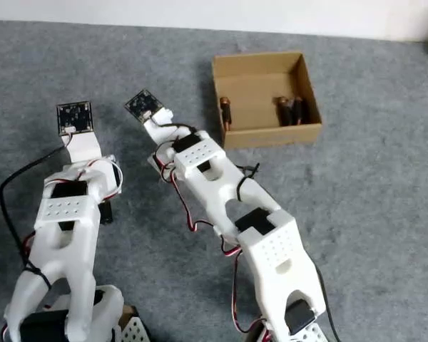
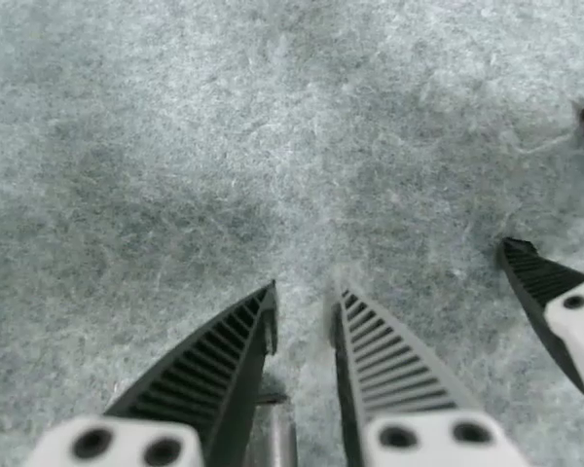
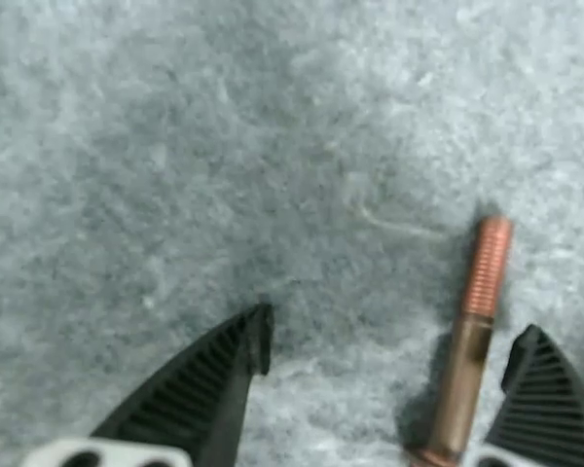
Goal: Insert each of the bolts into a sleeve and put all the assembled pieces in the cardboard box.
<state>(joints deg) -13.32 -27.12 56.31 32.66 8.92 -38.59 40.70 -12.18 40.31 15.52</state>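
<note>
Straddling a copper bolt lying flat on the grey table, with the right gripper spread wide. Hovering the left gripper just beside it, fingers narrowly apart. Leaving the cardboard box standing beyond both arms, with assembled pieces lying inside.

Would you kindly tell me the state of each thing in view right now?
Left gripper: jaws narrowly open.
Right gripper: jaws wide open, gripping nothing.
Bolt: lying flat on the carpet between the open jaws, ungripped.
Cardboard box: upright, open-topped, holding several pieces.
</note>
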